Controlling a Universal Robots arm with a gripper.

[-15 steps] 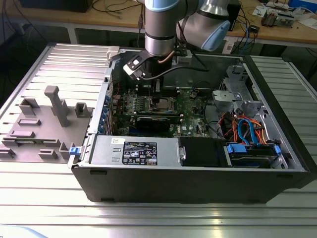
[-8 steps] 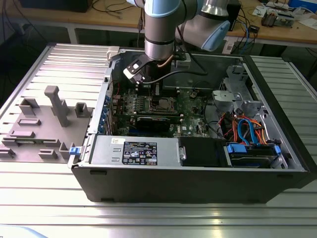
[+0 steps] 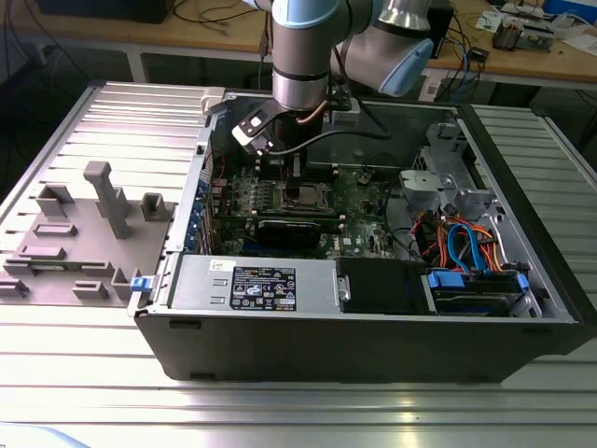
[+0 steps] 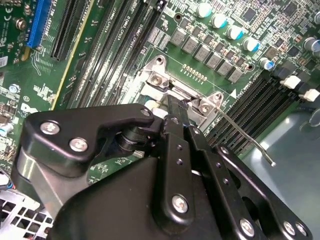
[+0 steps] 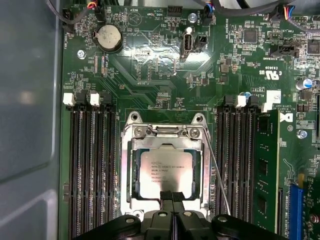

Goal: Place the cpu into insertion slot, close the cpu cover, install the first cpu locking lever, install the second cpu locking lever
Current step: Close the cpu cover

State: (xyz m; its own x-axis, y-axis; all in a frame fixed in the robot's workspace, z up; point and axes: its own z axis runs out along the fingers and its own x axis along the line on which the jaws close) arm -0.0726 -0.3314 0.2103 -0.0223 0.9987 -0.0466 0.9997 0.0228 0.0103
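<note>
The cpu (image 5: 169, 170), a small flat square chip with a silver-grey metal top, lies seated in the insertion slot (image 5: 131, 122), the silver-rimmed square socket near the middle of the green motherboard (image 5: 150, 65). It is probably light and stiff but delicate underneath, so it is best touched only at its edges or pressed flat from above. The cpu cover (image 5: 135, 170), a thin silver metal frame with a large window, appears to be lying down around the chip; it is likely rigid sheet that hinges freely and should be pushed on its rim. The black gripper (image 5: 172, 197) has its fingers drawn together with nothing between them, tips at the cover's edge. Beside the socket, a thin wire locking lever (image 5: 216, 170) angles free, probably springy and best caught near its end. Long black memory slots (image 5: 92, 165) flank the socket, inside the open grey computer case (image 3: 373, 345).
</note>
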